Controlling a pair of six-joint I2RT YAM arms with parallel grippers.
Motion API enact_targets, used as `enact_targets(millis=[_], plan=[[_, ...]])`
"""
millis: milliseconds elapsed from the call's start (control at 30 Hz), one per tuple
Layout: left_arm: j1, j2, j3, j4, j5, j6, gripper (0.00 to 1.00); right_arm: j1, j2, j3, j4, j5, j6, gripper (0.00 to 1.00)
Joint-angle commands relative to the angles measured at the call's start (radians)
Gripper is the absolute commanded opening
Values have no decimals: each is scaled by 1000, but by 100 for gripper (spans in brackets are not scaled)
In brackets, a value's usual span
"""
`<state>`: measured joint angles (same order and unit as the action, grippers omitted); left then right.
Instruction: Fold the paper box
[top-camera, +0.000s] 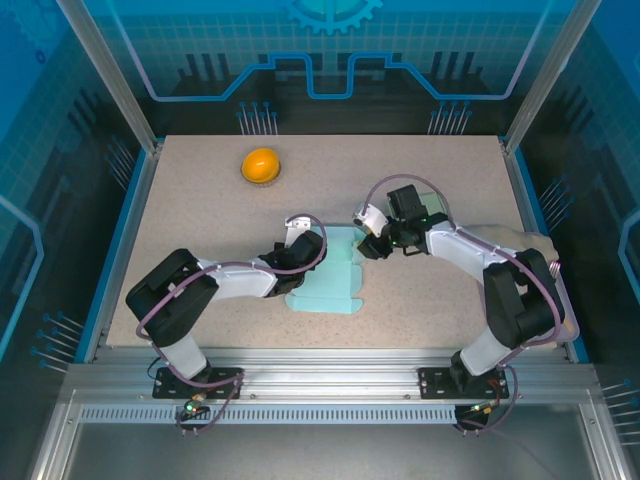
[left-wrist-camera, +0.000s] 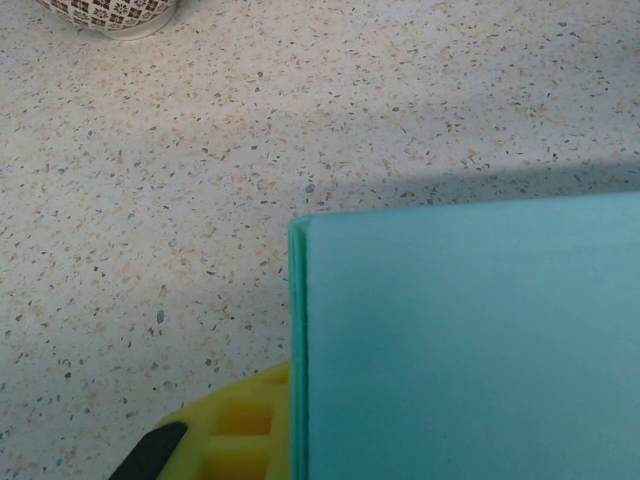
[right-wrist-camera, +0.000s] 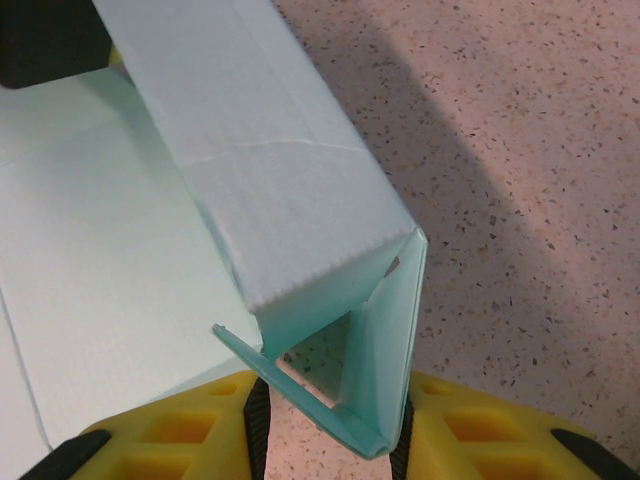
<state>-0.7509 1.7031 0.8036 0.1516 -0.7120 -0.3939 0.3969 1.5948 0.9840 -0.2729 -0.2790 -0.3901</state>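
The pale teal paper box (top-camera: 335, 280) lies partly folded near the middle of the table. My left gripper (top-camera: 300, 250) is at its left edge. In the left wrist view a teal panel (left-wrist-camera: 470, 340) stands right against one yellow finger (left-wrist-camera: 235, 425) and hides the other; the jaws are shut on that panel. My right gripper (top-camera: 372, 245) is at the box's upper right corner. In the right wrist view a raised wall (right-wrist-camera: 250, 180) ends in two flaps folded into a V, and my right gripper (right-wrist-camera: 328, 440) pinches them, a black pad touching each side.
An orange rounded object (top-camera: 261, 165) sits at the back left of the table. A patterned bowl (left-wrist-camera: 110, 12) shows at the top edge of the left wrist view. A pale bundle (top-camera: 530, 245) lies by the right edge. Transparent walls surround the table.
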Motion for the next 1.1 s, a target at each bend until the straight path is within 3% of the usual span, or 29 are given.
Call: enact_targets(millis=[0,433,800,1067], plan=[[-13,46,-1,-118,43,17,0,47,-35,-7,114,26,118,36],[-14,43,-1,-122,38,17,0,82,-45,-47,203,38,240,36],[-13,41,20,-157,38,0,0,147,1,-75,250,136,397,40],[-14,8,111,-332,153,-90,0,181,36,-99,395,207,453,44]])
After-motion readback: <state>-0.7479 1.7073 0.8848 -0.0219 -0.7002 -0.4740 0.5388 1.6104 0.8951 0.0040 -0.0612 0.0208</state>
